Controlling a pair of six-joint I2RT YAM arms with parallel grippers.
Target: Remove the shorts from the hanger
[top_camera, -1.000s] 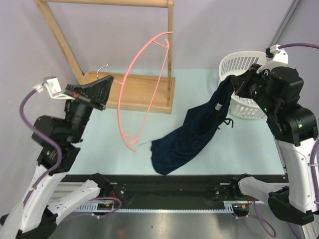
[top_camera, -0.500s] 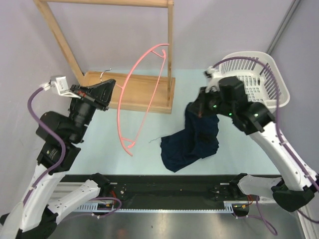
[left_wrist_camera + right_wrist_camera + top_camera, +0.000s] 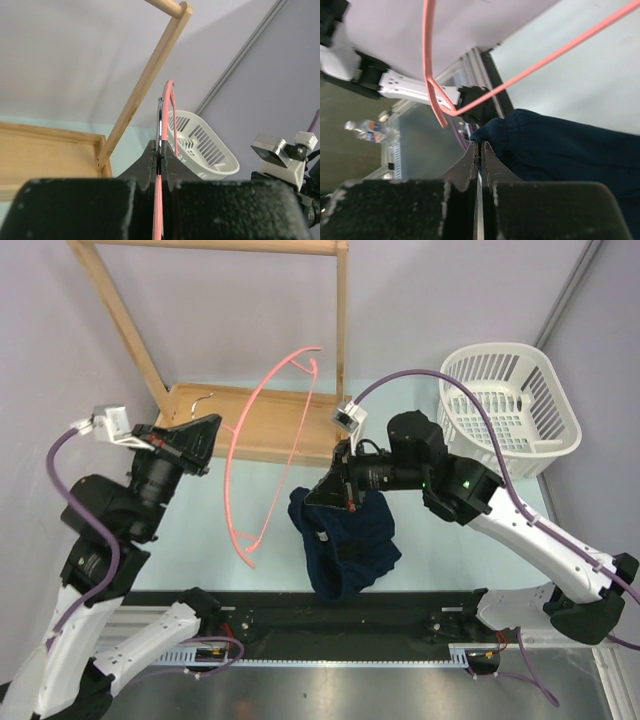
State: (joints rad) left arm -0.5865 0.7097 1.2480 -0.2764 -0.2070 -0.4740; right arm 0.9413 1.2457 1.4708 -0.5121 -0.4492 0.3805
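The pink-red hanger [image 3: 262,405] stands tilted in the air, off the rack. My left gripper [image 3: 205,432] is shut on it, and its thin pink bar [image 3: 169,92] runs out between the jaws in the left wrist view. The dark navy shorts [image 3: 345,540] hang bunched from my right gripper [image 3: 328,492], with their lower part on the table at front centre. They are apart from the hanger, to its right. In the right wrist view the gripper [image 3: 479,146] is shut on a fold of the shorts [image 3: 560,150], with the hanger's end [image 3: 431,90] just beyond.
The light wooden rack frame [image 3: 340,330] with its base tray [image 3: 285,430] stands at the back left. The white basket [image 3: 545,425] sits at the back right and also shows in the left wrist view [image 3: 200,145]. A black rail [image 3: 330,605] runs along the near edge.
My right gripper has carried the shorts left from beside the basket to the table's middle, close to the hanger. The hanger in my left gripper has tilted and sunk slightly.
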